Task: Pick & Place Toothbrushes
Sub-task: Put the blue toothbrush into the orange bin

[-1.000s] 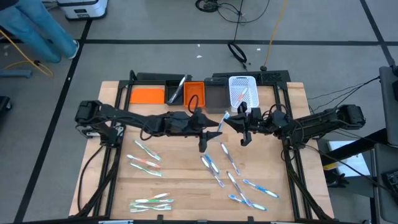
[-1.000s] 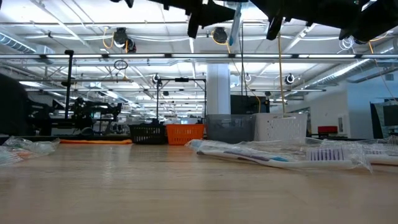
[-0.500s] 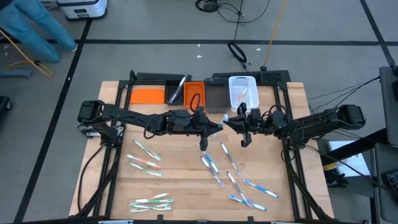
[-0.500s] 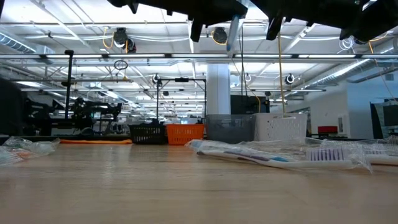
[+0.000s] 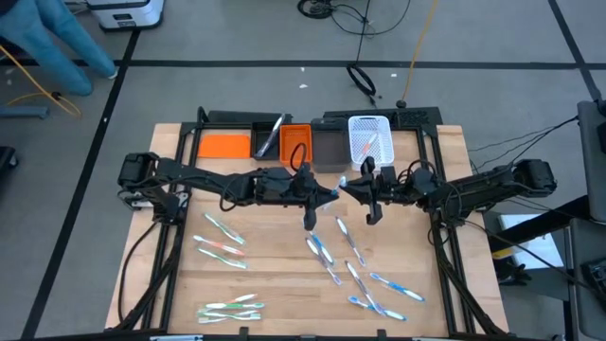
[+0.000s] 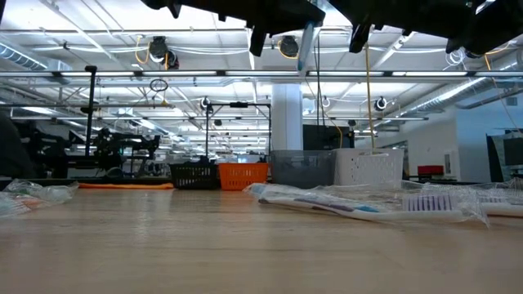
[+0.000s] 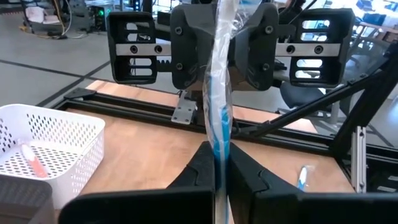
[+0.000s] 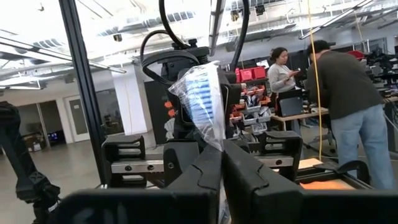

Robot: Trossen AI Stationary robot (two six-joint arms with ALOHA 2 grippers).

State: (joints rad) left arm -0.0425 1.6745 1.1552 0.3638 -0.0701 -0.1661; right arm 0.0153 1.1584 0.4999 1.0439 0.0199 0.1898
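So from where I'm standing, the loose toothbrushes (image 5: pixel 222 249) are lying scattered over the wooden table (image 5: pixel 275 284), one bunch on the left and more toward the right front. Moving right, the left gripper (image 5: pixel 331 195) is sitting mid-table, up in the air, with its fingers pinched tight on a wrapped blue toothbrush (image 7: pixel 219 118). Right next to it, the right gripper (image 5: pixel 352 189) is clamping the same brush from the other side, bristle end showing in its crinkly wrapper. So both arms are holding one brush between them, looks like a handover in progress.

Behind them along the back edge, an orange bin (image 5: pixel 294 144), a grey bin (image 5: pixel 329 150) and a white perforated basket (image 5: pixel 369 137) are sitting in a row, and the basket's already got one brush in it.

My take on doing this bit well: only one side should let go, and only once the other's grip is solid, since that wrapper looks slippery. No tugging or twisting, or it'll slide out. Then carry it over the right bin before releasing.
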